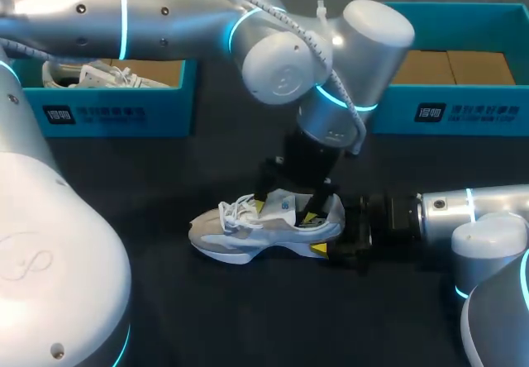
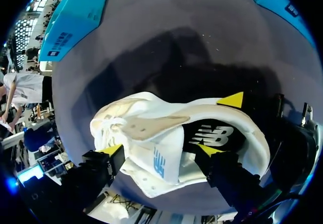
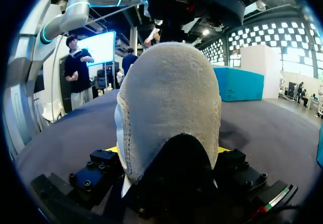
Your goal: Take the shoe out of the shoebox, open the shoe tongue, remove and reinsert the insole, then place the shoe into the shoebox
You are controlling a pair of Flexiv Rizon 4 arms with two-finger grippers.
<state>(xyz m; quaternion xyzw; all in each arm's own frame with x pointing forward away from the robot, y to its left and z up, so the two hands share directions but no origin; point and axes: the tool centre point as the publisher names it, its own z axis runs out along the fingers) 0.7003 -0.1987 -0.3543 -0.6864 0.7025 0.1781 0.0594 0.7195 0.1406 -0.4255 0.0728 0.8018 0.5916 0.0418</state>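
The shoe (image 1: pixel 248 231) stands on its sole in the middle of the bench (image 1: pixel 165 301), toe toward our left, well apart from the shoebox (image 1: pixel 116 107) behind it, which holds a second shoe (image 1: pixel 91 73). Our right gripper (image 1: pixel 329 228) grips the heel (image 3: pixel 169 108), one finger on each side. Our left gripper (image 1: pixel 285 212) stands over the shoe, spread wide, with the tongue (image 2: pixel 161 158) between its fingers (image 2: pixel 112 149): one by the laces (image 1: pixel 235 210), one inside the opening.

Bare tabletop (image 1: pixel 273 317) lies in front of the shoe (image 1: pixel 248 233) and off its toe; the left arm (image 1: pixel 273 53) covers it from above; the right arm (image 1: pixel 463 214) blocks its heel side; the left shoebox (image 1: pixel 116 112) and right shoebox (image 1: pixel 450 109) wall the far edge.
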